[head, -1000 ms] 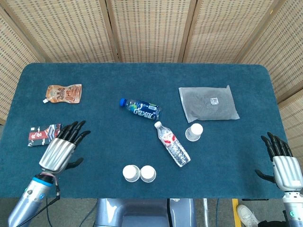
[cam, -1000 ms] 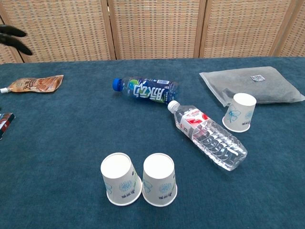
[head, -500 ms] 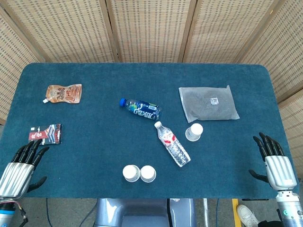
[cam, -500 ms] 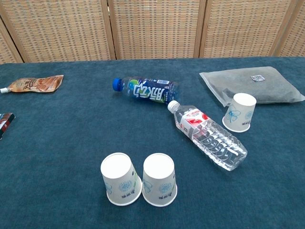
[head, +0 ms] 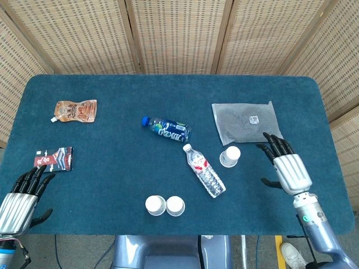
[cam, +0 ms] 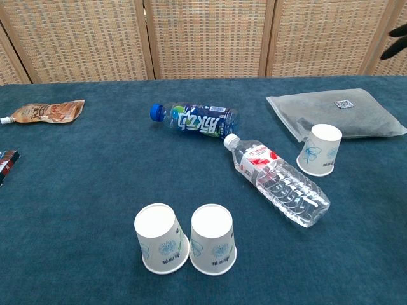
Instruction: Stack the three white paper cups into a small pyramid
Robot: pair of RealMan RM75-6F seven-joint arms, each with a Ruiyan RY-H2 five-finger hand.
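Right hand (head: 290, 171) hovers over the table (head: 112, 168) with its fingers spread and nothing in it, just to the right of the lone third cup (head: 229, 156), which stands upside down, close to the near edge of the grey pouch (head: 247, 123) and beside the clear water bottle (head: 204, 170) lying on its side. My left hand (head: 19, 203) sits well apart at the near left corner, fingers apart and empty too. The other two cups, the left base cup (cam: 161, 238) and the right base cup (cam: 213, 239), stand upside down side by side at the front edge, touching or nearly so, which I judge to be the base row. The third cup looks like thin paper: very light, easy to crush, and likely to skid on the cloth if I nudge it. I would take it around the side wall, thumb against fingers, with a gentle squeeze, keeping clear of the wide rim resting on the table. The clear water bottle lies between it and the base pair, so I expect to lift over that. The blue bottle (head: 167, 129), brown sachet (head: 76, 110) and dark packet (head: 53, 159) lie out of the way.
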